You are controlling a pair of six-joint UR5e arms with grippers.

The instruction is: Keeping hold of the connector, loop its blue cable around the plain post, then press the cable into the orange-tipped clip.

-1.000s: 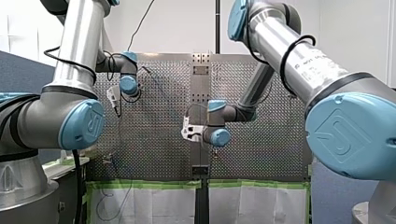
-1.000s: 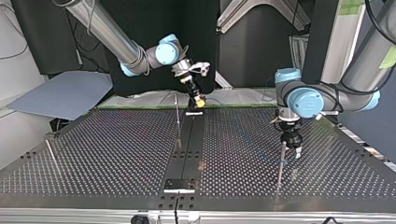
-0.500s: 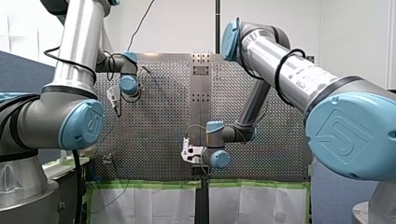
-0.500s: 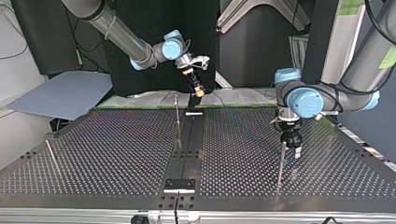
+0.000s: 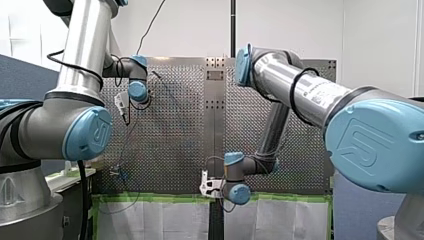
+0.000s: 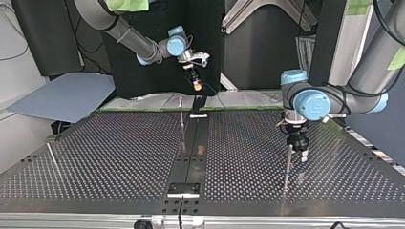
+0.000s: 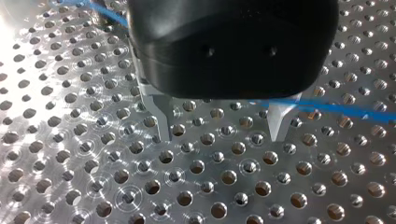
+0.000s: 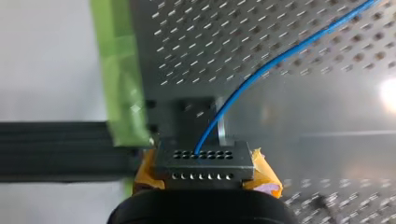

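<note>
- Right wrist view: my right gripper is clamped on the grey connector, which sits between its yellow pads. The blue cable leaves the connector's hole-lined face and runs away ahead of the gripper over the perforated bench.
- The same view shows a strip of green tape along the bench edge, just beside the connector. The top view shows neither the connector nor the grip clearly.
- Top view: that gripper hangs in the air above the bench's far edge, near the middle, clear of the surface.
- Front view: it is down at the near edge, by the taped border.
- Left wrist view: my left gripper is spread wide, with only bare bench and the blue cable between its metal fingers. The blue cable crosses at the base of one finger.
- Top view: my left gripper is low over the bench's right half, just beside a thin upright post. Whether they touch, I cannot tell.
</note>
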